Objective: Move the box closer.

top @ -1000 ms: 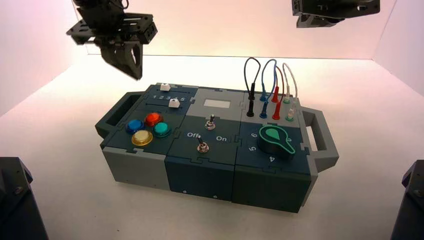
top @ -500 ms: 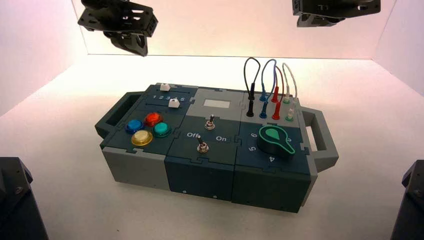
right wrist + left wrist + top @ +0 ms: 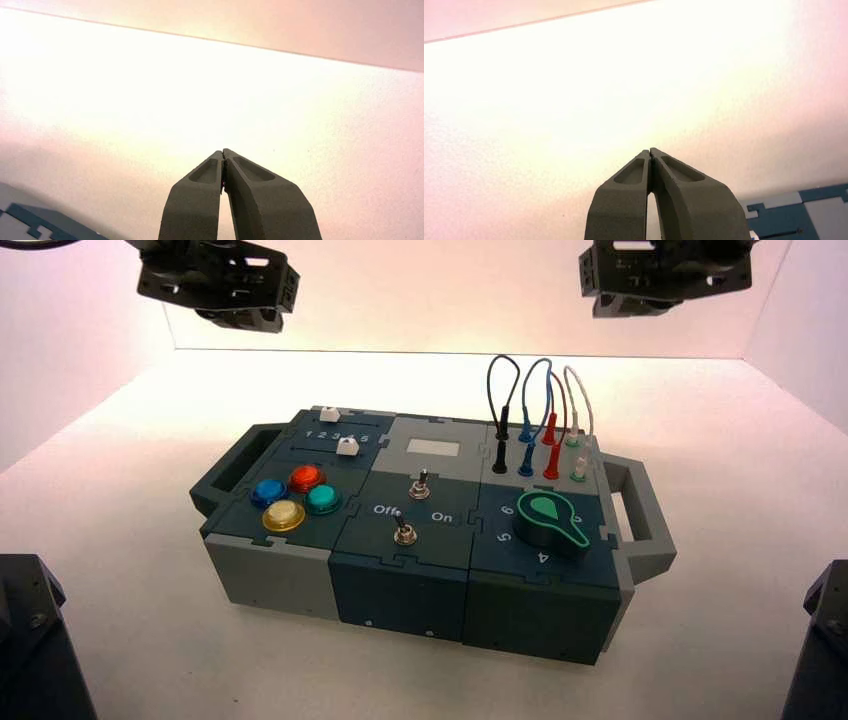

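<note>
The box, dark blue and grey with a handle at each end, stands on the white table in the middle of the high view, turned slightly. It bears coloured buttons on its left, two toggle switches in the middle, a green dial and looped plug wires on its right. My left gripper is shut and empty, raised high above the table's far left, clear of the box. My right gripper is shut and empty, raised high at the far right. A corner of the box shows in the left wrist view.
White walls close the table at the back and both sides. Two dark arm bases stand at the front corners. A corner of the box shows in the right wrist view.
My left gripper has risen and swung up away from the box's left end to the top of the high view. The right arm has shifted slightly. The box has not moved.
</note>
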`<state>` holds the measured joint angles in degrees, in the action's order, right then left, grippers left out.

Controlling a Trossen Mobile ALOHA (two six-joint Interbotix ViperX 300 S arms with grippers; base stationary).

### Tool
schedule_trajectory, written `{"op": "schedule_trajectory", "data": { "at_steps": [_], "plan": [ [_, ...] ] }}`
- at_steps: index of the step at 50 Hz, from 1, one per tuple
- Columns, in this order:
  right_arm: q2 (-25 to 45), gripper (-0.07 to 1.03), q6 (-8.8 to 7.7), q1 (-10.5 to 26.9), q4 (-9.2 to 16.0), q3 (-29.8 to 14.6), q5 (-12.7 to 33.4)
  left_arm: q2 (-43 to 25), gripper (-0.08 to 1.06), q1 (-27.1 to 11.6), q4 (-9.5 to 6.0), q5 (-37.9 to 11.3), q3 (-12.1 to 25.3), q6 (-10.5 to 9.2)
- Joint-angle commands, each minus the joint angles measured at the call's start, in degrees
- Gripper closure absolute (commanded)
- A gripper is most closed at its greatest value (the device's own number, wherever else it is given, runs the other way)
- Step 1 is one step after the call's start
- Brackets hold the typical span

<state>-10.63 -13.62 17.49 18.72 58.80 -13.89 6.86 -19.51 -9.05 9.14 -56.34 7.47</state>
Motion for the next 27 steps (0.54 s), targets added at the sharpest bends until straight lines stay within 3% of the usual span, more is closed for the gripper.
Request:
{"op": "schedule_trajectory", "data": {
  "at_steps": [1, 27],
  "plan": [
    [-0.26, 0.99, 0.18, -0.26, 0.09, -1.58, -0.53, 2.02, 1.01, 1.14, -0.7, 1.58, 0.0, -0.09],
    [-1.41, 0.99, 0.18, 0.0, 0.09, -1.14, -0.44, 2.2, 1.01, 1.93, -1.23, 2.02, -0.26, -0.62]
  ]
}}
